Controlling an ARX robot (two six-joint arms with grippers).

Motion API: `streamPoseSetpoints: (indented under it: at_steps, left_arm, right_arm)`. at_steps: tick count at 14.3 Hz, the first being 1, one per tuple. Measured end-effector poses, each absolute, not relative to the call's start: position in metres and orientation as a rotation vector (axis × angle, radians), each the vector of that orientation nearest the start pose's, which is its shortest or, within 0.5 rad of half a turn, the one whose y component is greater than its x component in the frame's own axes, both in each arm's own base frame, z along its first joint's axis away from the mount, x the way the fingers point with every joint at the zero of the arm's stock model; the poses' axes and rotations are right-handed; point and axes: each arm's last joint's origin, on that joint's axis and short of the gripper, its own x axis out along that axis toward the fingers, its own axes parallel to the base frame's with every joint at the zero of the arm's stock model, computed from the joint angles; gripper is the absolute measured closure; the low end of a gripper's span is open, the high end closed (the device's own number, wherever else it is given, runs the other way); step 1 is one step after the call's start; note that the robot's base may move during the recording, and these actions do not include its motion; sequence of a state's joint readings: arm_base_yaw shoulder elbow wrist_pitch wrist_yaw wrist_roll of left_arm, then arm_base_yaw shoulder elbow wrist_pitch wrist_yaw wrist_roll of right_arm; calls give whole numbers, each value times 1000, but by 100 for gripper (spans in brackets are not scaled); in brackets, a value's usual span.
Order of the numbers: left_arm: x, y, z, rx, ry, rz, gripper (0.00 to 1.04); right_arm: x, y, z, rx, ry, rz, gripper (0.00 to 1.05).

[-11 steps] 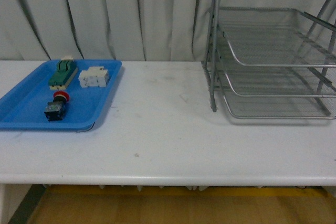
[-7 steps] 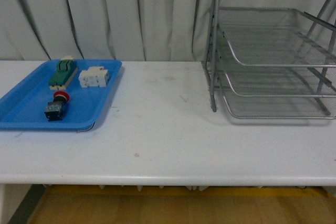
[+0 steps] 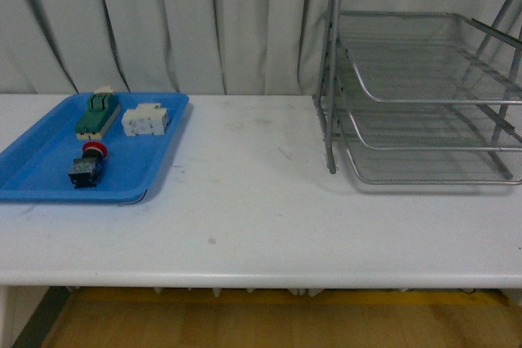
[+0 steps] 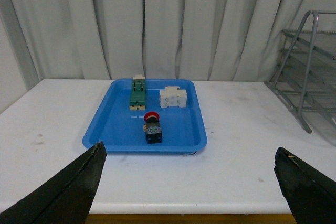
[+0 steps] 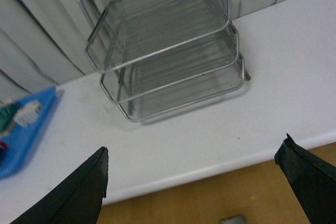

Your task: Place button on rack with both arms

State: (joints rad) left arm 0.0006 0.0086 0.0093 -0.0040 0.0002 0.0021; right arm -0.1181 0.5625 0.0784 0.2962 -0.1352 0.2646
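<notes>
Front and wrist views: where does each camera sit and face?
Front: on the body, facing across the table; tray left, rack right; no arms shown.
Left wrist: off the table's near edge, facing the tray and button; open left hand frames it.
Right wrist: raised, looking down at the rack; open right hand shows.
Shared: both wrist views catch tray and rack.
</notes>
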Motion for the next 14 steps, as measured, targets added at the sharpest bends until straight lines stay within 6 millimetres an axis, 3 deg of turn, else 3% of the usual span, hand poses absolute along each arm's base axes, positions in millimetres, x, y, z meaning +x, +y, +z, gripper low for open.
streamPoseSetpoints:
  at_steps: [3,5,8,14]
  left_arm:
    - [98,0,166,2,3,1,7]
    - [98,0,166,2,3,1,7]
    - [98,0,166,2,3,1,7]
    - [98,0,166,2,3,1,7]
  right_arm:
    - [193,-26,156,720,201,-17,6]
    - [232,-28,143,909,214,-13,6]
    - [274,-18,117,1044,315,-28,6]
    - [339,1,98,1136,380,-36,6]
